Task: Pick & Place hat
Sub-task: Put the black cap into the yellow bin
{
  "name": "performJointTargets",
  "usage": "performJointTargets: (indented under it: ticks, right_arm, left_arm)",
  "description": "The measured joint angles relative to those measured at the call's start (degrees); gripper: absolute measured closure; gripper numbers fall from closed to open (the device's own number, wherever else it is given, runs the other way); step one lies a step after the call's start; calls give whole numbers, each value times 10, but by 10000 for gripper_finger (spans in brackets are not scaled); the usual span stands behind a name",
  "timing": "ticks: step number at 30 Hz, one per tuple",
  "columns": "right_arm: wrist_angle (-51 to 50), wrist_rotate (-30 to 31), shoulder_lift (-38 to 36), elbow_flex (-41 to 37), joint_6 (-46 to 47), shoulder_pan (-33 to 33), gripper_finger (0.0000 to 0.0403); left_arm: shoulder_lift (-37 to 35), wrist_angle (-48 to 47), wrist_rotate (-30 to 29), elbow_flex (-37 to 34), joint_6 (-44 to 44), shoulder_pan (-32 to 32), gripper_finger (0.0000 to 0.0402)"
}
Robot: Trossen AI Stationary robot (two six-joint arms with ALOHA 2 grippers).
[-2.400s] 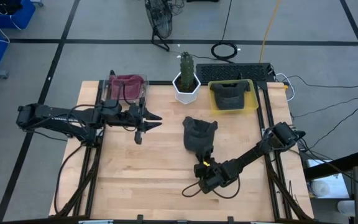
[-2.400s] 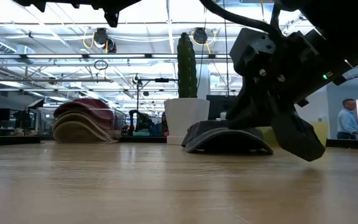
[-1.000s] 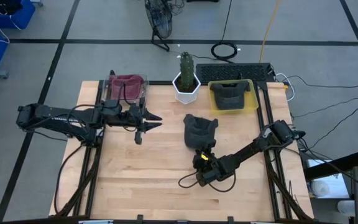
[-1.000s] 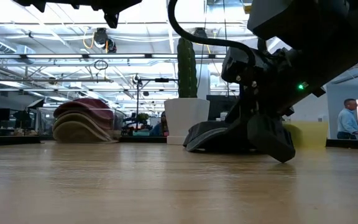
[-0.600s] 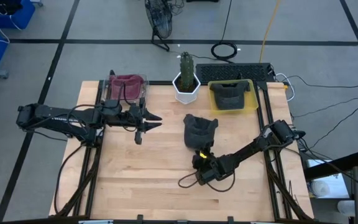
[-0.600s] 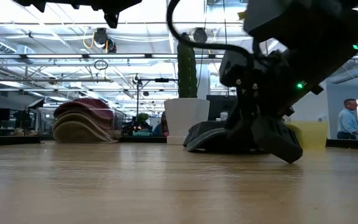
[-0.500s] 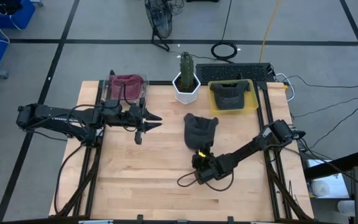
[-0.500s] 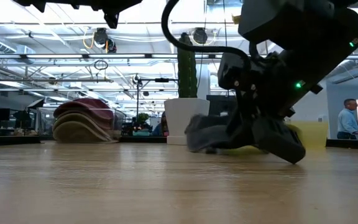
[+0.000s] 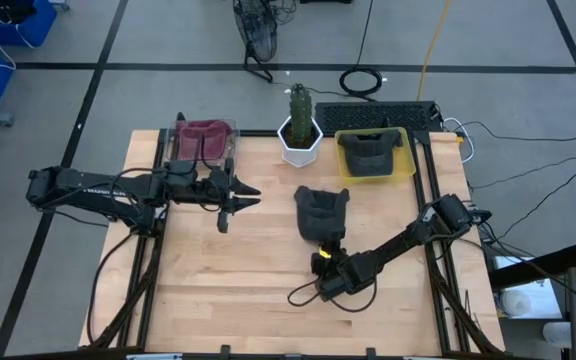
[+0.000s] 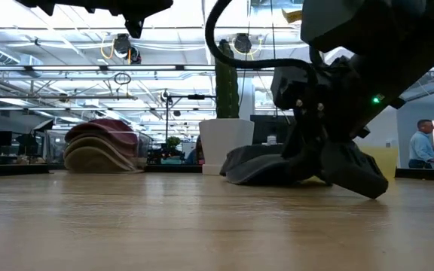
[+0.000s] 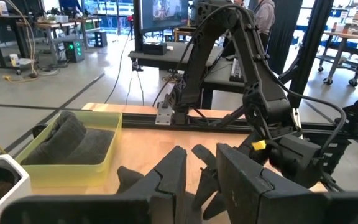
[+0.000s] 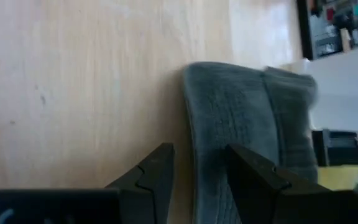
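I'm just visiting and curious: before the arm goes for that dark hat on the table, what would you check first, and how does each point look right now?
1. Right gripper fingers apart, not yet closed: ok.
2. Right gripper lined up at the dark hat's near edge: ok.
3. Hat edge actually between the fingers: cannot tell.
4. Hat lying flat on the table, nothing on top of it: ok.
5. Left gripper well away from the hat: ok.
6. Yellow tray free for another hat: not ok, one hat already lies in it.
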Motion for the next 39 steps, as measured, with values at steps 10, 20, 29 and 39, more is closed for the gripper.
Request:
performJointTargets:
  ticks: [10, 20, 29, 39]
  right_arm:
    - [-19, 82, 1, -1, 4, -5, 273]
    - [-28, 135, 0, -16, 32, -17, 286]
    - [-84, 176, -28, -17, 40, -5, 390]
    - [-195, 218, -211, -16, 44, 28, 398]
  left_arm:
    - [0, -1, 0, 0, -4, 0, 311]
    - [0, -7, 1, 0, -3, 0, 311]
    - [0, -8, 0, 0, -3, 0, 311]
    - [0, -9, 0, 0, 0, -1, 311]
